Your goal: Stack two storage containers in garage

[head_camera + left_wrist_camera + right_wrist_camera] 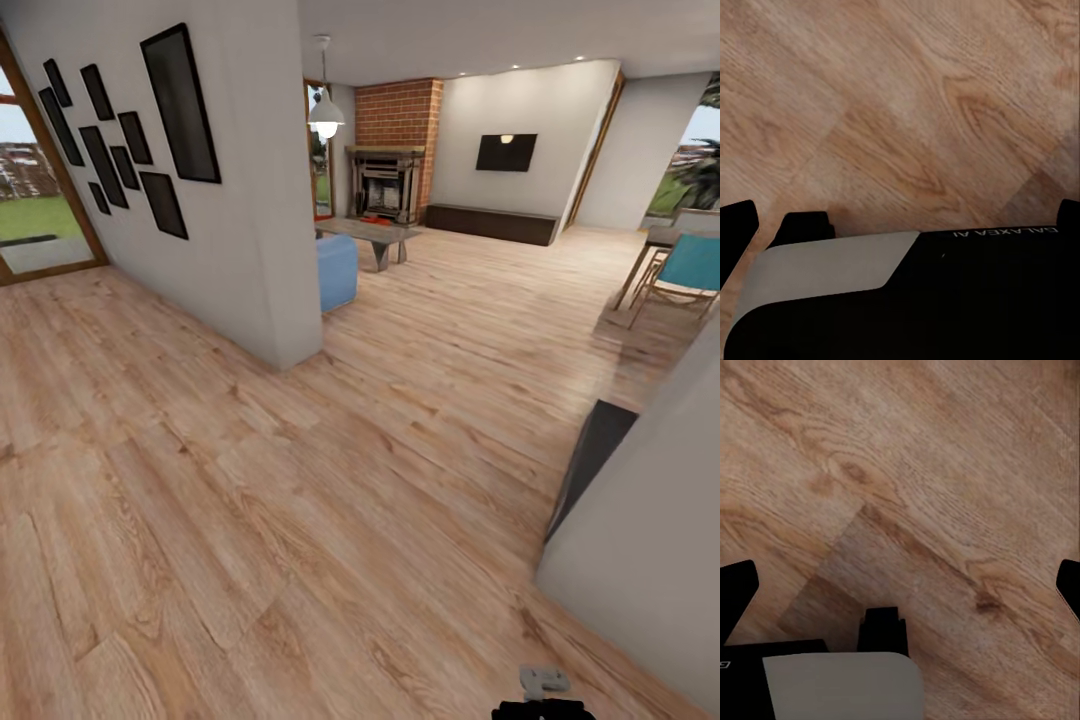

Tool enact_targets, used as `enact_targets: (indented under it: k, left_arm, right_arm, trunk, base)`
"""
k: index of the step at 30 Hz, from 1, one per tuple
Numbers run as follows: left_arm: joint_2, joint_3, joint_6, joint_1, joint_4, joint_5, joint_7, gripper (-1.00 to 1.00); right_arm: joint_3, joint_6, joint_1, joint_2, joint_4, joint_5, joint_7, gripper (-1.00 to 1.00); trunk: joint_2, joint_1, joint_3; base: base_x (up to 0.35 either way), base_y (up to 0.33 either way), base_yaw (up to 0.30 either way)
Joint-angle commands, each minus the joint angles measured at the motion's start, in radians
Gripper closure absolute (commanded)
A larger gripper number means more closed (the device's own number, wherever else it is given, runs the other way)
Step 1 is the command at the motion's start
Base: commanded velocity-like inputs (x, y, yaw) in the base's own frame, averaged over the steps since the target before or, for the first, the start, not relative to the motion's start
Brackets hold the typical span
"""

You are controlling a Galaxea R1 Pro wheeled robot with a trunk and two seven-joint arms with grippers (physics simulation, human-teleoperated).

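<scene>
Glossy wood-plank flooring [300,500]; rough brick chimney [400,110].

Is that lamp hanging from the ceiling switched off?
No, the hanging lamp glows bright white at its bulb, in front of the brick chimney at the far end of the room.

"GALAXEA AI" — upside down — on the robot's black base [967,300]

sofa [338,270] behind wall [240,200], left
</scene>
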Motion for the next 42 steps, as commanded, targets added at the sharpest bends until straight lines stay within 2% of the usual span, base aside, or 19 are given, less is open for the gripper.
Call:
enact_targets:
  k: [1, 30, 42]
  left_arm:
    - [0.0, -0.002, 0.0, 0.0, -0.001, 0.0, 0.0, -1.0]
    - [-0.001, -0.002, 0.001, 0.0, -0.001, 0.0, 0.0, -1.0]
    - [0.0, -0.002, 0.001, 0.0, -0.001, 0.0, 0.0, -1.0]
  right_arm:
    - [0.008, 0.005, 0.0, -0.001, -0.002, -0.009, 0.001, -1.0]
    - [0.008, 0.005, 0.0, -0.001, -0.002, -0.009, 0.001, -1.0]
    - [0.008, 0.005, 0.0, -0.001, -0.002, -0.008, 0.001, -1.0]
  trunk:
    - [0.0, 0.001, -0.001]
    - [0.0, 0.001, -0.001]
    - [0.0, 0.001, -0.001]
  base:
    - [0.333, 0.0, 0.0]
    - [0.333, 0.0, -0.001]
    - [0.333, 0.0, -0.232]
